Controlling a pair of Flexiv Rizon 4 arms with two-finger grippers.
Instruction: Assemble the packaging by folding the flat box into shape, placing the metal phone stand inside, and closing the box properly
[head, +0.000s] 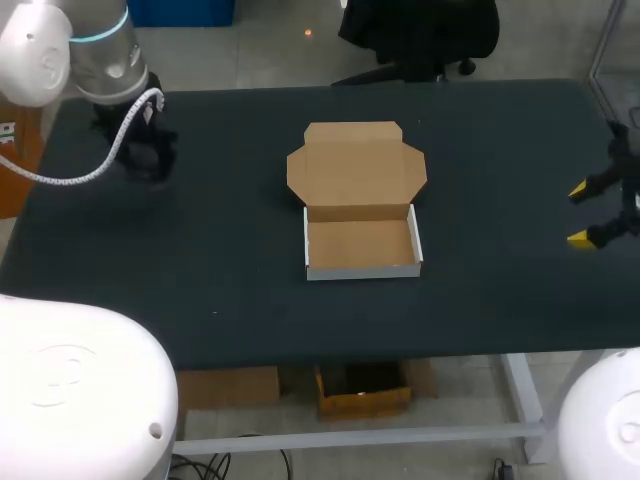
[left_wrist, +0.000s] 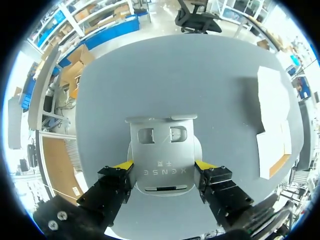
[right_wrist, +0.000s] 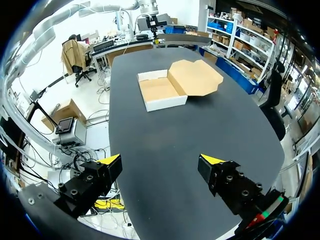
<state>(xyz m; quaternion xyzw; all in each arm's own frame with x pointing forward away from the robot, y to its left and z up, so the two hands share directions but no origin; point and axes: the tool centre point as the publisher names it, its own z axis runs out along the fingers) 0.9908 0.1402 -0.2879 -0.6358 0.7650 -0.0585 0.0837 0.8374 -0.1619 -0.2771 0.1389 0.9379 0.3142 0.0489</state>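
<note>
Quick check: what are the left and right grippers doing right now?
Left gripper: closed on the metal phone stand.
Right gripper: open, holding nothing.

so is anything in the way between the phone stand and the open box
nothing visible stands on the table between the metal phone stand at the left gripper and the open box; the box's lid lies folded back on the far side

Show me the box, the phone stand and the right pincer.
box (head: 360, 245), head view, its brown floor.
stand (left_wrist: 161, 160), left wrist view, its grey plate.
right pincer (right_wrist: 161, 160), right wrist view, midway between its tips.
</note>
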